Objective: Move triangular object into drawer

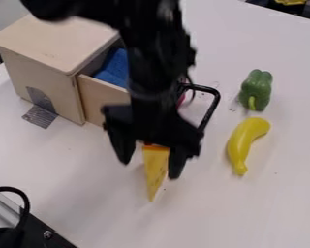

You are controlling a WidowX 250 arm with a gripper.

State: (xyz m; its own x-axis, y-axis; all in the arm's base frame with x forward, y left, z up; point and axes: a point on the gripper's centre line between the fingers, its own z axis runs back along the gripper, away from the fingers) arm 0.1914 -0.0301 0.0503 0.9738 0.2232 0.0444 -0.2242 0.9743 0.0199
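The black gripper [149, 169] hangs over the middle of the table, its two fingers spread apart. Between them is a yellow triangular wedge [156, 167] with an orange top edge, its narrow tip pointing toward the camera. A gap separates the left finger from the wedge, while the right finger overlaps the wedge's right side in view; whether they touch I cannot tell. Behind the arm, the wooden drawer [99, 100] is pulled out of its box, with a blue item [115, 68] inside. The arm covers the drawer's right part.
The wooden box [44, 72] stands at the upper left of the white table [261, 208]. On the right lie a green pepper [256, 89] and a yellow banana [243, 143]. A black wire-like frame [211, 107] shows just right of the arm. Dark equipment [41, 232] occupies the lower left corner.
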